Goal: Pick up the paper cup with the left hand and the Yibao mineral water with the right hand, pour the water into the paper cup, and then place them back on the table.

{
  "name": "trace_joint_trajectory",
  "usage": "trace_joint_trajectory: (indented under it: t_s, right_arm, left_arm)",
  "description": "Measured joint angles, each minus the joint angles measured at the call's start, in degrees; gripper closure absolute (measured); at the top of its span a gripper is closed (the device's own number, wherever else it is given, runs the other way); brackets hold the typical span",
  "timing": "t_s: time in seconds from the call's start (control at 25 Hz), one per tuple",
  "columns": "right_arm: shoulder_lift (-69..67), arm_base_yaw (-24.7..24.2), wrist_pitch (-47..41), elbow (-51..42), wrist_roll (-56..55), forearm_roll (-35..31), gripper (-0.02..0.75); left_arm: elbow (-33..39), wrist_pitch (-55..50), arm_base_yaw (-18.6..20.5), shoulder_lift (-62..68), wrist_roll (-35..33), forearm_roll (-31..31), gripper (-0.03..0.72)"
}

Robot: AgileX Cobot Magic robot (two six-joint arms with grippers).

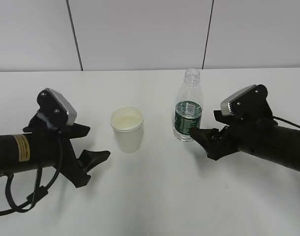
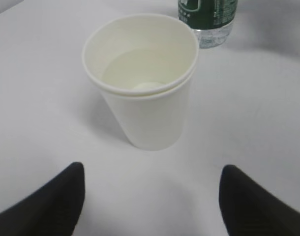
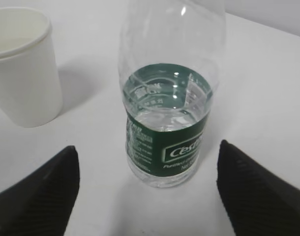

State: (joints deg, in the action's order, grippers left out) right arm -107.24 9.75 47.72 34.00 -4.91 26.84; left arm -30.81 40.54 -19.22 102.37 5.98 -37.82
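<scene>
The off-white paper cup (image 1: pixel 127 129) stands upright on the white table (image 1: pixel 155 196), left of the clear Yibao bottle (image 1: pixel 188 108) with its dark green label and no cap. My left gripper (image 1: pixel 93 147) is open and empty, a short way left of the cup; in the left wrist view the cup (image 2: pixel 142 83) stands ahead of the spread fingers (image 2: pixel 61 196). My right gripper (image 1: pixel 199 135) is open, just right of the bottle's base. In the right wrist view the bottle (image 3: pixel 167 113) stands upright ahead of and between the spread fingers (image 3: pixel 253 187), untouched, holding some water.
A pale panelled wall (image 1: pixel 140 34) runs behind the table's far edge. Black cables (image 1: pixel 22 196) hang by the left arm. The cup also shows at the left of the right wrist view (image 3: pixel 24 73).
</scene>
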Motion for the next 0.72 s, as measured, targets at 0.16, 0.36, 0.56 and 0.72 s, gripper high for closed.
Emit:
trace_joint_trajectory:
  t_s: [0.16, 0.36, 0.56, 0.72]
  right_arm:
    - [4.02, 0.00, -3.50, -1.05, -0.28, 0.00, 0.106]
    - [8.78, 0.00, -5.71, -1.15, -2.00, 0.00, 0.116]
    - [12.87, 0.00, -9.02, -1.29, -3.10, 0.00, 0.124]
    - [15.38, 0.00, -10.76, -1.33, -4.18, 0.22, 0.126]
  left_arm:
    - [0.07, -7.22, 0.00, -6.10, 4.86, -0.57, 0.143]
    - [-0.41, -21.63, 0.00, -13.36, 14.40, -7.83, 0.149]
    - [-3.86, -31.79, 0.00, -18.71, 30.64, -17.89, 0.149]
    - [-7.63, -37.80, 0.00, -20.52, 38.36, -20.44, 0.155]
